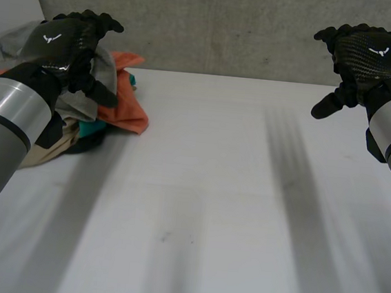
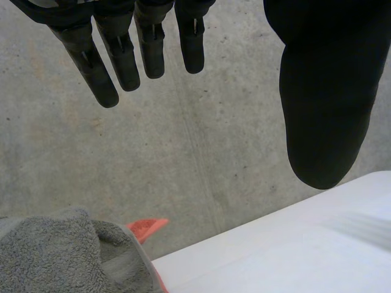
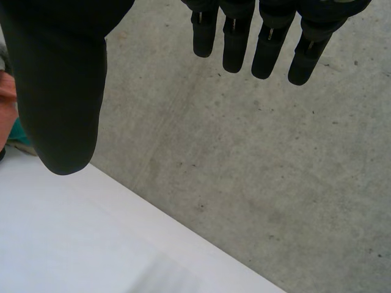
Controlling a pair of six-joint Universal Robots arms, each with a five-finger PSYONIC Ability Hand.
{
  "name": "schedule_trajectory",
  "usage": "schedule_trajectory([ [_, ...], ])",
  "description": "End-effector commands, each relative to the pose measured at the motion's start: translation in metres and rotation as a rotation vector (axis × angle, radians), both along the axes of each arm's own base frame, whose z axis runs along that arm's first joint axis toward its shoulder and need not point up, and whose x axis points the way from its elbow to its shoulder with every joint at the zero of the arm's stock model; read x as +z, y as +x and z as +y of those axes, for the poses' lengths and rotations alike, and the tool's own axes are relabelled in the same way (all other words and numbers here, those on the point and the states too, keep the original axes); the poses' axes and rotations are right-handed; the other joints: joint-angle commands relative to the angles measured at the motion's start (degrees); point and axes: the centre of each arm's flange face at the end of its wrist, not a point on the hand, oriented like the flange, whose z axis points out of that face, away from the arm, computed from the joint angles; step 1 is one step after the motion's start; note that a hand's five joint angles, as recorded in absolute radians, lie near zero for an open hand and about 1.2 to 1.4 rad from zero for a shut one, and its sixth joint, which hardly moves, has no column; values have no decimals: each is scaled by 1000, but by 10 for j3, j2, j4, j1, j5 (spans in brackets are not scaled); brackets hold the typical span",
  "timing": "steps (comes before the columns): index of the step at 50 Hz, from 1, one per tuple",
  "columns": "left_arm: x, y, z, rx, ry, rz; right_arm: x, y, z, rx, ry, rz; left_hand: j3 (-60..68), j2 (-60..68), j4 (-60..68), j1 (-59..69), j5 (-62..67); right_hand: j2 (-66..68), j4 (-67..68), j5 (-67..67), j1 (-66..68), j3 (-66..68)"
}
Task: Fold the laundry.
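Note:
A pile of laundry [image 1: 109, 103] lies at the far left of the white table [image 1: 203, 209], with orange, grey, teal and beige cloth heaped together. My left hand [image 1: 64, 40] hovers above that pile, open, fingers [image 2: 122, 55] straight and holding nothing. Below its fingertips in the left wrist view lie a grey towel [image 2: 55, 253] and an orange cloth tip [image 2: 146, 227]. At the far right, my right hand [image 1: 363, 55] hangs in the air over the table's back edge, open and empty, fingers [image 3: 263, 43] relaxed.
A grey concrete wall [image 1: 228, 25] rises right behind the table's far edge. The left arm [image 1: 7, 128] crosses in front of part of the pile. An edge of the orange and teal cloth [image 3: 7, 110] shows at the left edge of the right wrist view, far beyond the thumb.

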Motion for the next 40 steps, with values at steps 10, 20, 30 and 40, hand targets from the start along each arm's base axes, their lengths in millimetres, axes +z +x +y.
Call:
schedule_trajectory([
  [10,4,0,0,0,-13,3,0,0,0,0,0,1,-76,-76,-80,-77,-83,-70,-74,-79,-69,-73],
  [20,5,14,-51,126,-172,-160,2,0,0,-1,-7,5,-60,-61,-64,-61,-67,-70,-74,-79,-69,-73],
  [30,-64,59,-171,361,-287,-631,2,0,0,2,-10,9,-70,-71,-74,-71,-77,-70,-74,-79,-69,-73],
  [40,-100,68,-222,315,-289,-628,2,-5,-4,-12,-7,13,45,45,41,44,38,-70,-74,-79,-69,-73],
])
